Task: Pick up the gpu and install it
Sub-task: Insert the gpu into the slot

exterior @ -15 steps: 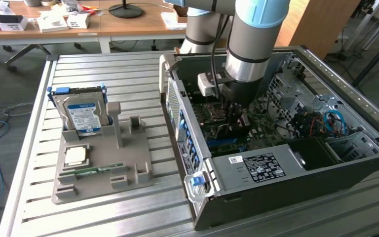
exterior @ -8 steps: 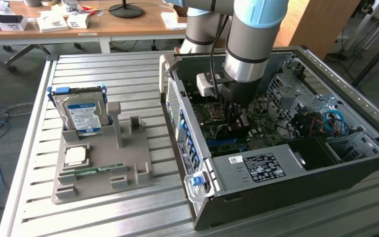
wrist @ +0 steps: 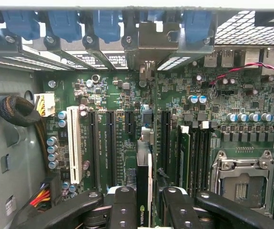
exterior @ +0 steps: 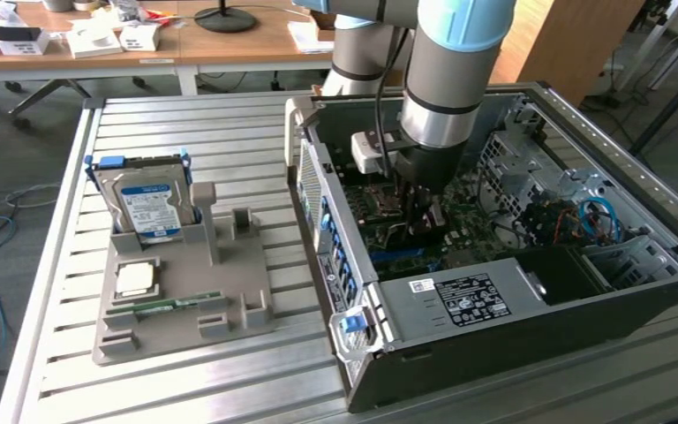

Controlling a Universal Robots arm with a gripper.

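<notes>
Inside the open computer case, my gripper hangs over the green motherboard. In the wrist view the gpu stands edge-on between my two black fingers, which are shut on it. A small green logo shows on its near edge. Its silvery bracket reaches the rear slot openings of the case. The card is upright over the motherboard, in line with the black expansion slots. I cannot tell whether its lower edge touches a slot.
A grey holder tray on the slatted table carries a hard drive with a blue label, a square chip and a memory stick. Inside the case are a white slot, a processor socket, memory modules and cable bundles.
</notes>
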